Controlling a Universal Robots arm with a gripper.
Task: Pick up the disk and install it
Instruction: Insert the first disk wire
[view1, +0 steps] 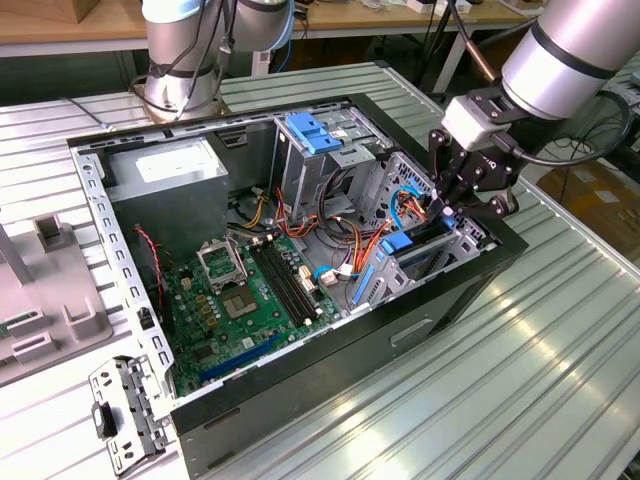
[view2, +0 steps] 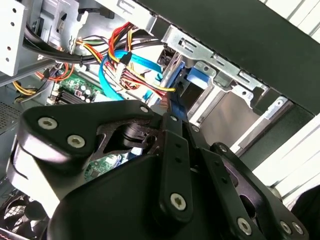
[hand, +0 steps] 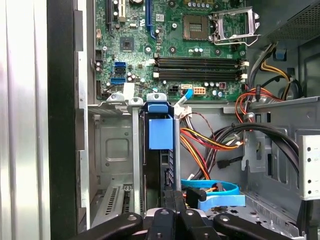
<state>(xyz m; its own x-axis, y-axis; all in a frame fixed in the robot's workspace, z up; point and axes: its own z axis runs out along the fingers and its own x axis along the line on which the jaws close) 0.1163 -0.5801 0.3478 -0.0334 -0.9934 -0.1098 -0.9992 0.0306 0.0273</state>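
Blue-railed disk upright in drive bay

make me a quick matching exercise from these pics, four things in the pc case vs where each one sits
Things:
1. disk
2. gripper
3. power-supply box
4. motherboard

Places:
A. flat on the case floor, green, with an open processor socket
B. in the case's corner towards the exterior view's left
C. standing on edge in the metal bay beside the case wall
D. just above the drive bay, at the disk's end

Pairs: 1-C, 2-D, 3-B, 4-A
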